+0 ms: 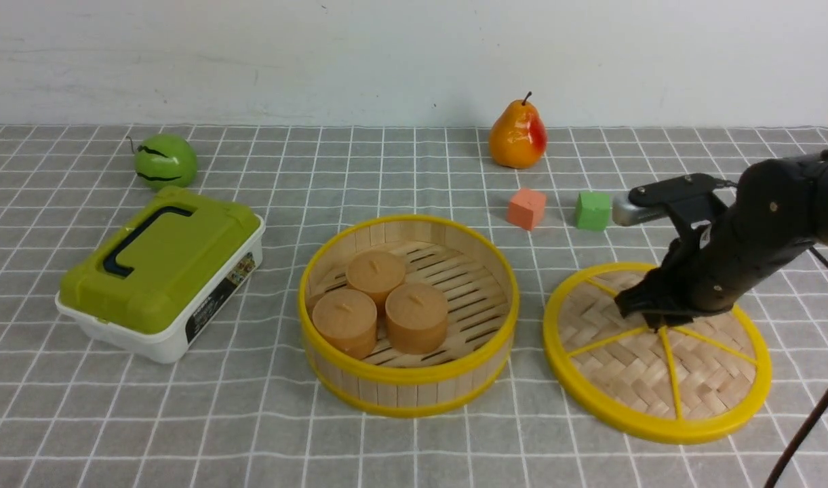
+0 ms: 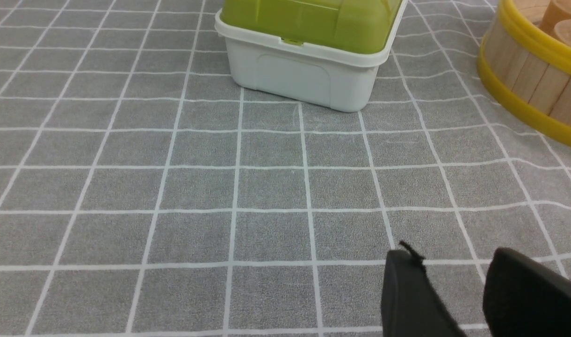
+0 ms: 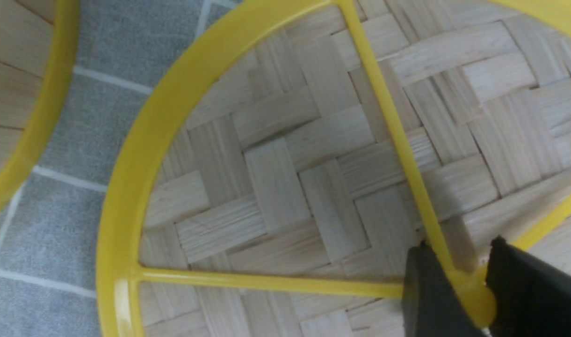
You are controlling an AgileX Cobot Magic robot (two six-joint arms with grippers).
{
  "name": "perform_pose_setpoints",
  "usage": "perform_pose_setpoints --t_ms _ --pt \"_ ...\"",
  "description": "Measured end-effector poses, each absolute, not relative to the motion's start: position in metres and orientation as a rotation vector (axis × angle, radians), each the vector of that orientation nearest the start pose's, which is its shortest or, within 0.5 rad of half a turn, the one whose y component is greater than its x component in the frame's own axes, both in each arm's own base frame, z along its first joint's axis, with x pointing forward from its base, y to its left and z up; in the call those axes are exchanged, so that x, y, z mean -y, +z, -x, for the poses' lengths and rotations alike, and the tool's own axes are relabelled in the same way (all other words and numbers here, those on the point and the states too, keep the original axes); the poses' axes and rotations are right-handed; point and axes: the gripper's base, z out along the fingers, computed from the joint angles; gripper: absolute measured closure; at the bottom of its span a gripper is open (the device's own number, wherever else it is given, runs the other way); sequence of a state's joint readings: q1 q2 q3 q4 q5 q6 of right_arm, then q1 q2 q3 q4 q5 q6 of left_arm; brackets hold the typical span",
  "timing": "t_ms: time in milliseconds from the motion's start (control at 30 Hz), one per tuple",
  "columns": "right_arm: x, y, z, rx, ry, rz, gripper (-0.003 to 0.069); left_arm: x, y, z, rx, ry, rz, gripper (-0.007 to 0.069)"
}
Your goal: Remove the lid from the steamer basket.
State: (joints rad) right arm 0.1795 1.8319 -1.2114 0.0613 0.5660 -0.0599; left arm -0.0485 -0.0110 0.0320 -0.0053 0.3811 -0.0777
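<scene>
The steamer basket (image 1: 407,373) stands uncovered at the table's middle, with three tan cylinders (image 1: 380,301) inside. The lid (image 1: 658,379) lies flat on the cloth just right of it. In the right wrist view the lid (image 3: 285,187) fills the frame and the steamer basket's rim (image 3: 46,117) shows beside it. My right gripper (image 1: 654,318) is down on the lid's centre. Its jaws (image 3: 459,245) stand slightly apart on either side of the yellow knob (image 3: 477,295). My left gripper (image 2: 451,252) hovers open over bare cloth, out of the front view.
A white box with an olive-green top (image 1: 163,271) sits at the left, close ahead of my left gripper (image 2: 308,70). A green watermelon (image 1: 165,160) and a pear (image 1: 517,135) stand at the back. An orange cube (image 1: 526,208) and a green cube (image 1: 593,210) lie behind the lid.
</scene>
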Motion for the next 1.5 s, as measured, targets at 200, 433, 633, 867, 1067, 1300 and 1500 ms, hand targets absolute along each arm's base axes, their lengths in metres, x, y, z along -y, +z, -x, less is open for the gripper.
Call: perform_pose_setpoints --t_ms 200,433,633,867,1067,1300,1500 --pt "-0.069 0.235 -0.355 -2.641 0.121 0.255 0.0202 0.003 0.169 -0.052 -1.888 -0.092 0.031 0.0386" --pt "-0.059 0.339 -0.296 -2.402 0.132 0.278 0.0272 0.003 0.169 -0.052 -1.889 -0.091 0.031 0.0386" --pt "-0.045 0.406 -0.208 -2.279 0.145 0.324 0.0601 0.003 0.169 -0.052 -1.889 -0.091 0.031 0.0386" --pt "-0.036 0.418 -0.130 -2.185 0.223 0.325 0.0680 0.003 0.169 -0.052 -1.889 -0.091 0.031 0.0386" --pt "-0.029 0.397 -0.084 -2.166 0.236 0.332 0.0676 0.003 0.169 -0.052 -1.889 -0.091 0.031 0.0386" --pt "-0.019 0.373 -0.050 -2.191 0.178 0.347 0.0669 0.003 0.169 -0.052 -1.889 -0.092 0.031 0.0386" --pt "-0.013 0.342 -0.030 -1.970 0.156 0.300 0.0665 0.003 0.169 -0.052 -1.889 -0.092 0.031 0.0386"
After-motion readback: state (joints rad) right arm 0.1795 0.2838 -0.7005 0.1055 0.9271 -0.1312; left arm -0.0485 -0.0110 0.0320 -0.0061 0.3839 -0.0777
